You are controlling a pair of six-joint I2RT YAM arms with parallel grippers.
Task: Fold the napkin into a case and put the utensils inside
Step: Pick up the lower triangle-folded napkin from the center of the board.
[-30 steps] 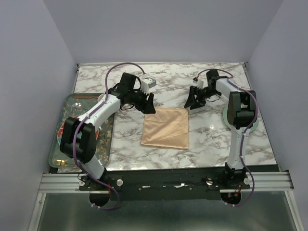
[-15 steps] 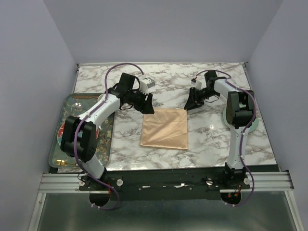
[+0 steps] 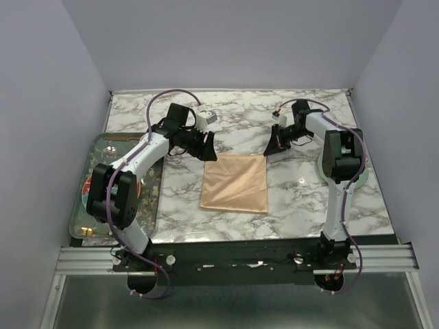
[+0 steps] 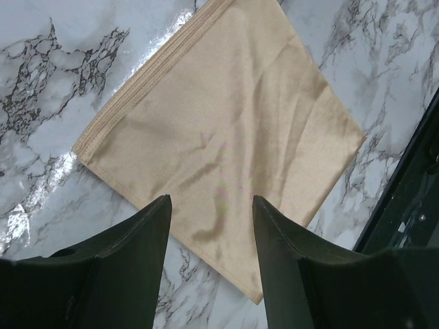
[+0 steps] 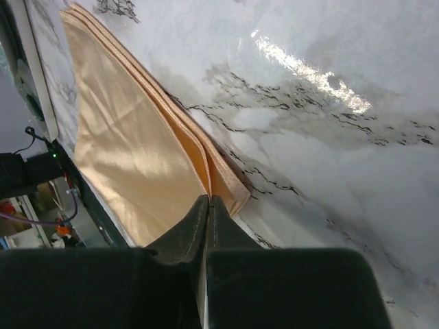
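The peach-orange napkin lies folded into a layered square in the middle of the marble table. My right gripper is down at its far right corner. In the right wrist view the gripper is shut, its tips pinching the edge of the top layers of the napkin. My left gripper hovers open just above the far left corner. The napkin shows flat between its fingers. Gold utensils seem to lie at the near end of the tray; they are too small to be sure.
A dark green patterned tray sits at the table's left edge under the left arm, with a red-rimmed plate on it. A pale plate lies at the right behind the right arm. The table's black front edge is close to the napkin.
My right gripper has closed on the napkin's far right corner. The left arm has drawn back slightly to the left, its gripper still open. The napkin has not moved.
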